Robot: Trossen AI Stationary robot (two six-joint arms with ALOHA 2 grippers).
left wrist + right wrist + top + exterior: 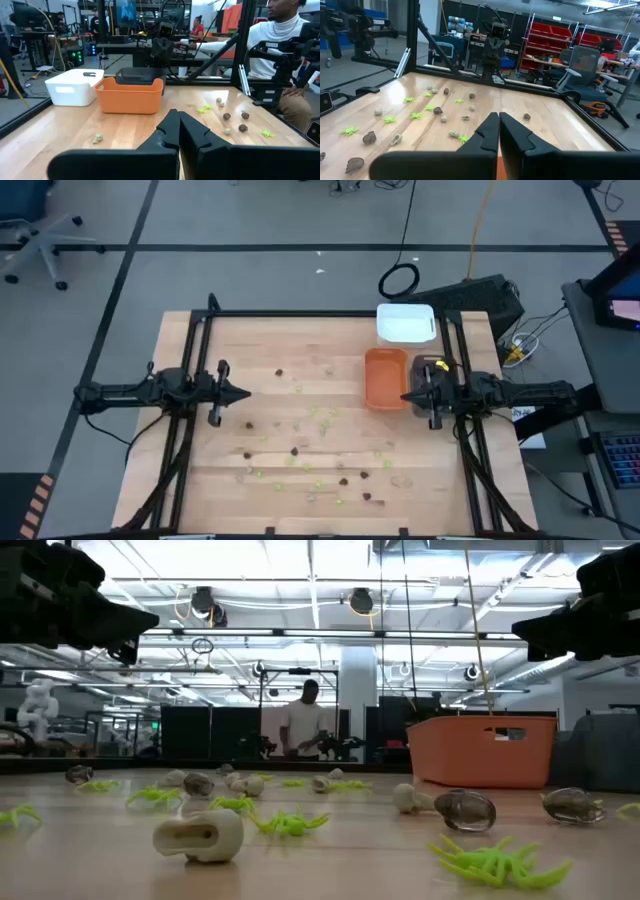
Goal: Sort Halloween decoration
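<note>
The Halloween decoration [310,450] lies scattered loose over the wooden table [200,480], a spread of tiny lime-green, dark brown and pale pieces in the open stretch between the two grippers and nearer the table's front edge than either of them; none of it is in a gripper; the left gripper [243,393] hangs above the table at the left side with its fingers closed together on nothing, the pieces lying ahead of its tips and off toward the front; the right gripper [408,396] hangs opposite, likewise closed and empty, with the orange tray [385,377] directly beneath and just behind its tips, the grey tray [428,370] beside that under its wrist, and the white tray [406,322] farther off toward the back edge; as far as the overhead view shows, the orange and white trays hold nothing, and the grey one is too shadowed to judge; so the sorting looks not yet begun, with every piece left to pick up and put by colour into a tray; a person [304,720] stands in the room well beyond the table.
</note>
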